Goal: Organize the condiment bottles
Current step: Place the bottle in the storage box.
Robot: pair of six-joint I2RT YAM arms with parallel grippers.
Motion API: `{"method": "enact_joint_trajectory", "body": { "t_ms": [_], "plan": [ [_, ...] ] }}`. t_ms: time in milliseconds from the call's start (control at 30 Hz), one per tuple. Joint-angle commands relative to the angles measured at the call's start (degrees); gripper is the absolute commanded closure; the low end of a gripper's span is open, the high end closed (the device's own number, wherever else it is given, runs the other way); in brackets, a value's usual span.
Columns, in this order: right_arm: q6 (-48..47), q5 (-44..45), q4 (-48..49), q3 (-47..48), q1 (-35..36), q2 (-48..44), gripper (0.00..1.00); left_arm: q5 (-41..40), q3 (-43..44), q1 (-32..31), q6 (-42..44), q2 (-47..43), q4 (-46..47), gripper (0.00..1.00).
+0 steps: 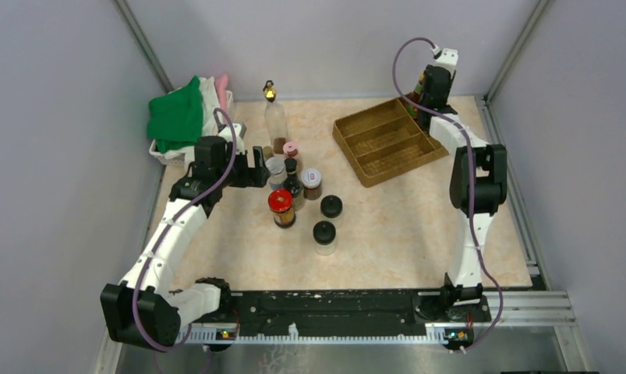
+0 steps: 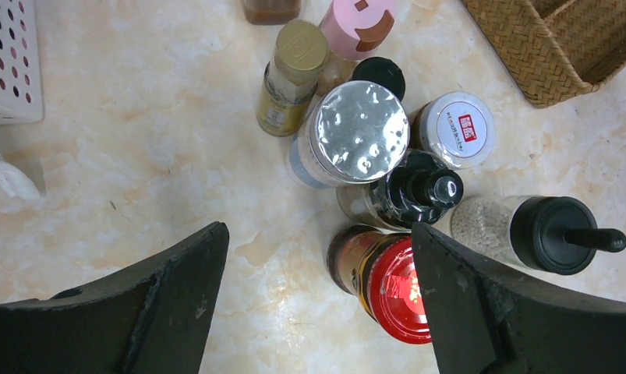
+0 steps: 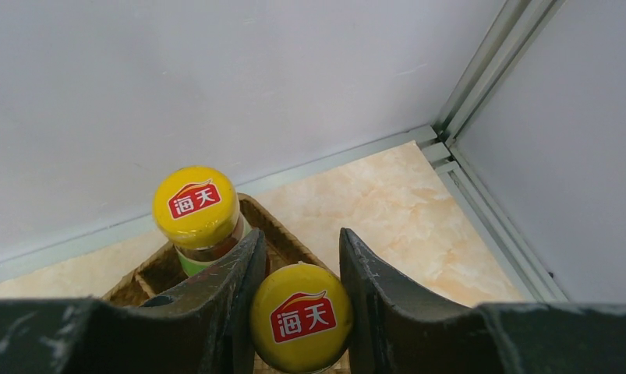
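Note:
Several condiment bottles stand clustered at the table's middle: a tall clear gold-topped bottle [image 1: 275,117], a pink cap [image 1: 291,148], a silver cap [image 1: 275,165], a white cap [image 1: 311,178], a red-capped bottle [image 1: 281,202] and two black-capped jars [image 1: 331,206] [image 1: 323,232]. My left gripper [image 1: 256,166] is open just left of the cluster. In the left wrist view the left gripper [image 2: 317,241] has the red-capped bottle [image 2: 399,288] by its right finger, beyond it the silver cap [image 2: 362,131]. My right gripper [image 1: 419,100] [image 3: 302,238] is shut on a yellow-capped bottle [image 3: 302,315] at the tray's far corner, beside another yellow-capped bottle [image 3: 196,204].
The brown compartmented tray [image 1: 387,140] lies at the back right; its corner shows in the left wrist view [image 2: 559,47]. A white basket [image 1: 167,154] with green cloth [image 1: 177,117] sits at the back left. Grey walls enclose the table closely on three sides.

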Motion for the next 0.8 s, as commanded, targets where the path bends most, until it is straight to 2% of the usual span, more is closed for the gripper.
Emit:
{"method": "enact_joint_trajectory", "body": {
  "t_ms": [0,200,233,267,300,367,400,433,500,767],
  "plan": [
    [-1.50,1.95,8.81,2.47,-0.86,0.37,1.00,0.19,1.60,0.08,0.85,0.32,2.38,0.07],
    [-0.62,1.01,7.07,3.26,-1.14,1.42,1.00,0.66,1.60,0.01,0.69,0.50,2.38,0.07],
    [-0.42,0.95,6.80,3.26,-1.16,1.69,0.97,0.60,1.53,0.00,0.73,0.52,2.36,0.07],
    [-0.17,1.06,6.68,3.14,-1.15,1.85,0.82,0.71,1.52,0.00,0.73,0.52,2.36,0.07],
    [0.09,1.24,6.63,2.98,-1.15,1.83,0.63,0.70,1.43,0.00,0.73,0.44,2.34,0.07],
    [0.22,1.86,6.88,2.41,-1.16,1.50,0.38,0.70,1.35,0.00,0.80,0.37,2.35,0.07],
    [0.44,2.15,6.98,2.00,-1.17,1.14,0.18,0.71,1.34,0.00,0.82,0.39,2.28,0.07],
    [0.52,2.44,7.16,1.53,-1.15,0.56,0.07,0.78,1.34,0.00,0.82,0.43,2.27,0.07],
    [0.71,2.65,7.19,0.55,-1.15,-0.93,0.02,0.82,1.29,0.00,0.87,0.31,2.16,0.07],
    [3.80,8.98,6.73,-9.33,-0.73,-15.12,0.01,0.45,1.36,0.00,0.72,-1.41,1.20,0.07]
  ]
}}
